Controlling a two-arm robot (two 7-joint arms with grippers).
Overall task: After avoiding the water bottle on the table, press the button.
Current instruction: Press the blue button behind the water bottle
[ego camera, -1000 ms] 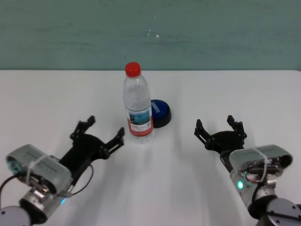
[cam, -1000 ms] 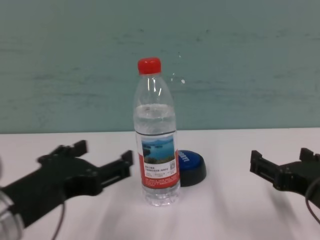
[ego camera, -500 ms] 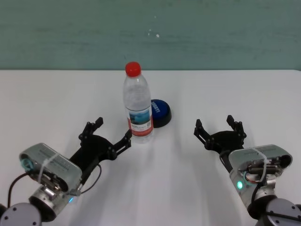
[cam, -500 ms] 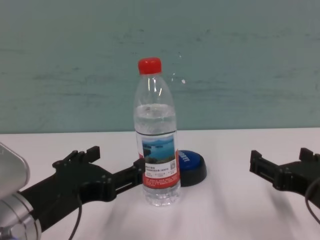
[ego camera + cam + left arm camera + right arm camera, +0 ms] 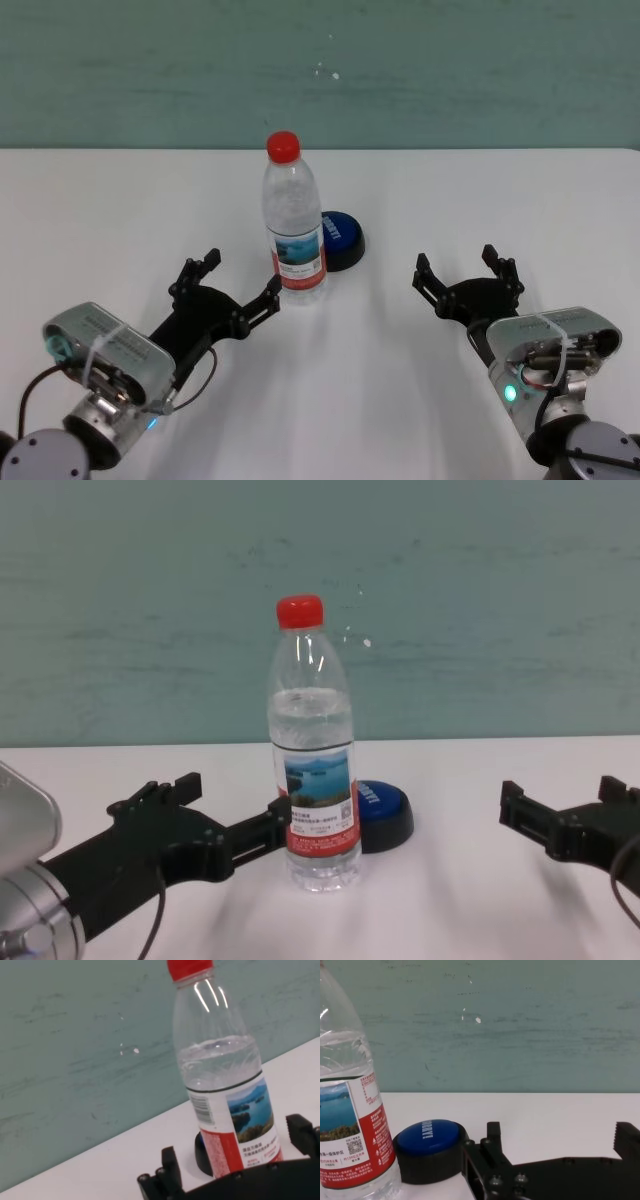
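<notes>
Jaws spread wide, the left gripper [image 5: 232, 287] is sitting just beside the upright water bottle [image 5: 294, 220] shielding the button [image 5: 340, 239] behind it, likely needing a wide swing around, while the open right gripper [image 5: 467, 276] is idling well apart.

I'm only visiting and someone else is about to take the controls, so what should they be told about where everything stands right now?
Left gripper: open, its inner finger right beside the water bottle; contact cannot be told.
Right gripper: open, resting apart on the right of the table.
Water bottle: upright, directly in front of the button.
Done: the button is not yet pressed and the bottle is not yet out of the way.
Left: get past the bottle, then press the button.
</notes>
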